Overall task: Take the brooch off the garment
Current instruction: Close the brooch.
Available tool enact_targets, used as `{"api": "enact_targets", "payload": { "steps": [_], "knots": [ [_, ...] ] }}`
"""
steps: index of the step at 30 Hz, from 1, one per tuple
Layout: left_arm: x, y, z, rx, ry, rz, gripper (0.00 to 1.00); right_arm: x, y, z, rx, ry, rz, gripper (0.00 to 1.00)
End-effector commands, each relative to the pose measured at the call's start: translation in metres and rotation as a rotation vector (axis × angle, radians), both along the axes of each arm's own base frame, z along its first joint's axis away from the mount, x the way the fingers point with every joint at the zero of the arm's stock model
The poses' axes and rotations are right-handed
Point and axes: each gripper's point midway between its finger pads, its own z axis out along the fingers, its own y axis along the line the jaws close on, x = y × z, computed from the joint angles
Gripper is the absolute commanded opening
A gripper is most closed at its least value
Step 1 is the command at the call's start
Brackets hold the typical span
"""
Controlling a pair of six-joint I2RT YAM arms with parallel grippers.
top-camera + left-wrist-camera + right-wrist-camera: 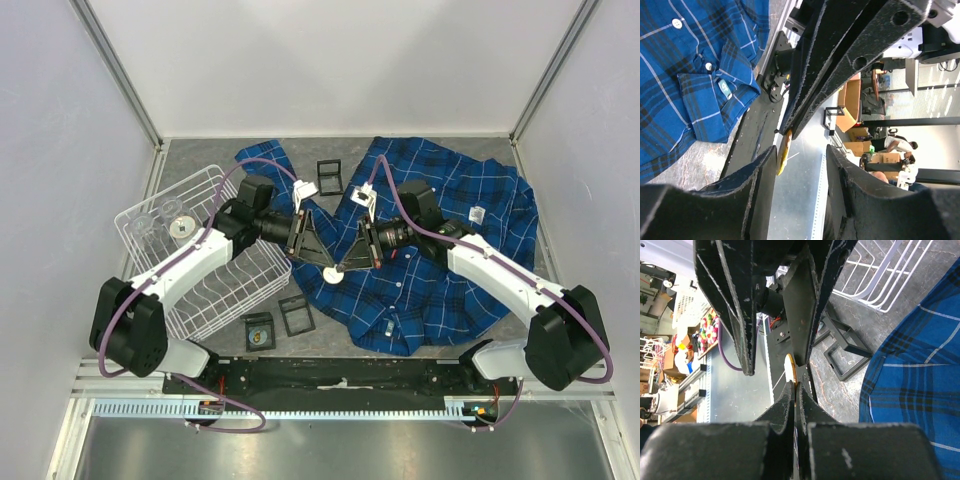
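Observation:
The garment point(450, 250) is a bright blue plaid shirt spread over the right half of the table, also in the left wrist view point(680, 75) and the right wrist view point(920, 390). The brooch point(333, 276) is a small round white disc with a gold rim, held in the air over the shirt's left part. My right gripper point(343, 268) is shut on it, and the disc point(791, 371) pokes out past its tips point(796, 385). My left gripper point(322, 262) faces it, open point(800, 165), one finger on either side of the brooch's gold edge point(784, 150).
A white wire basket point(190, 260) stands at the left, with small round items at its far end. Black square frames lie on the grey tabletop between the shirt's sleeve and its body and near the front edge point(296, 314), with a small dark box point(259, 330) beside them.

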Motion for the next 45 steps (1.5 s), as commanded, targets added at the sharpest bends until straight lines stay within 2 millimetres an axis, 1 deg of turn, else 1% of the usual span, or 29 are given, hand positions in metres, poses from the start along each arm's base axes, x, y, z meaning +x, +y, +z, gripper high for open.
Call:
{"api": "enact_targets", "payload": {
  "steps": [1, 4, 7, 8, 10, 11, 13, 14, 15, 16, 17, 18, 19, 21, 22, 23, 24, 25, 26, 27, 28, 29, 30, 31, 32, 33, 38, 40, 45],
  "knots": [
    [0.001, -0.002, -0.002, 0.005, -0.033, -0.021, 0.5, 0.002, 0.003, 0.026, 0.058, -0.1, 0.03, 0.0],
    [0.0, -0.002, -0.009, 0.016, -0.019, -0.029, 0.44, 0.002, 0.003, 0.029, 0.063, -0.106, 0.031, 0.0],
    [0.0, -0.001, -0.007, 0.014, -0.047, -0.023, 0.29, 0.001, 0.004, 0.03, 0.067, -0.104, 0.037, 0.0],
    [0.001, -0.001, -0.005, 0.015, -0.058, -0.015, 0.21, 0.0, 0.004, 0.03, 0.068, -0.105, 0.042, 0.0],
    [0.007, -0.001, -0.004, 0.032, -0.088, 0.018, 0.13, 0.002, 0.005, 0.029, 0.062, -0.104, 0.032, 0.0],
    [0.009, -0.001, -0.003, 0.037, -0.099, 0.03, 0.05, 0.005, 0.005, 0.029, 0.054, -0.106, 0.01, 0.03],
    [0.019, -0.001, -0.002, 0.052, -0.122, 0.105, 0.02, 0.02, 0.002, 0.026, 0.007, -0.079, -0.118, 0.2],
    [0.019, 0.0, 0.005, 0.039, -0.143, 0.13, 0.02, 0.026, 0.002, 0.029, 0.012, -0.071, -0.166, 0.25],
    [0.025, 0.0, 0.008, 0.042, -0.159, 0.18, 0.02, 0.03, 0.001, 0.028, 0.009, 0.014, -0.248, 0.32],
    [0.029, 0.0, 0.009, 0.028, -0.138, 0.238, 0.02, 0.036, -0.002, 0.034, 0.015, 0.026, -0.325, 0.47],
    [0.03, 0.003, 0.022, -0.002, -0.17, 0.29, 0.02, 0.046, -0.003, 0.039, 0.032, 0.029, -0.401, 0.52],
    [0.038, 0.003, 0.027, -0.021, -0.15, 0.368, 0.02, 0.049, -0.007, 0.031, 0.031, 0.065, -0.457, 0.59],
    [0.039, 0.006, 0.022, -0.022, -0.143, 0.407, 0.02, 0.049, -0.01, 0.039, 0.057, 0.109, -0.515, 0.63],
    [0.046, 0.012, 0.034, -0.045, -0.179, 0.494, 0.02, 0.058, -0.017, 0.036, 0.078, 0.13, -0.612, 0.67],
    [0.046, 0.014, 0.031, -0.049, -0.146, 0.529, 0.02, 0.057, -0.021, 0.043, 0.105, 0.137, -0.649, 0.72],
    [0.05, 0.016, 0.038, -0.085, -0.165, 0.565, 0.02, 0.06, -0.02, 0.055, 0.169, 0.111, -0.662, 0.73],
    [0.053, 0.021, 0.05, -0.124, -0.191, 0.625, 0.02, 0.059, -0.024, 0.041, 0.18, 0.137, -0.691, 0.75],
    [0.053, 0.024, 0.046, -0.144, -0.148, 0.666, 0.02, 0.055, -0.023, 0.045, 0.23, 0.141, -0.683, 0.78],
    [0.054, 0.028, 0.052, -0.177, -0.149, 0.702, 0.02, 0.054, -0.018, 0.07, 0.367, 0.123, -0.652, 0.78],
    [0.062, 0.033, 0.065, -0.241, -0.173, 0.768, 0.02, 0.049, -0.015, 0.061, 0.38, 0.141, -0.639, 0.79],
    [0.057, 0.039, 0.068, -0.287, -0.13, 0.802, 0.02, 0.047, -0.008, 0.059, 0.395, 0.14, -0.621, 0.79],
    [0.057, 0.043, 0.073, -0.32, -0.123, 0.833, 0.02, 0.037, 0.003, 0.067, 0.43, 0.11, -0.578, 0.79],
    [0.062, 0.049, 0.081, -0.364, -0.131, 0.885, 0.02, 0.035, 0.007, 0.063, 0.429, 0.114, -0.583, 0.78],
    [0.058, 0.054, 0.087, -0.393, -0.126, 0.905, 0.02, 0.036, 0.009, 0.063, 0.449, 0.11, -0.599, 0.75],
    [0.059, 0.057, 0.089, -0.4, -0.126, 0.925, 0.02, 0.032, 0.012, 0.076, 0.51, 0.085, -0.585, 0.74],
    [0.062, 0.06, 0.091, -0.406, -0.129, 0.95, 0.02, 0.032, 0.012, 0.075, 0.528, 0.101, -0.592, 0.69],
    [0.061, 0.064, 0.094, -0.43, -0.1, 0.97, 0.02, 0.038, 0.015, 0.09, 0.602, 0.089, -0.608, 0.56],
    [0.061, 0.065, 0.092, -0.431, -0.089, 0.975, 0.02, 0.041, 0.016, 0.089, 0.6, 0.095, -0.613, 0.5],
    [0.061, 0.063, 0.09, -0.448, -0.073, 0.968, 0.02, 0.043, 0.023, 0.105, 0.646, 0.081, -0.585, 0.45]
  ]
}}
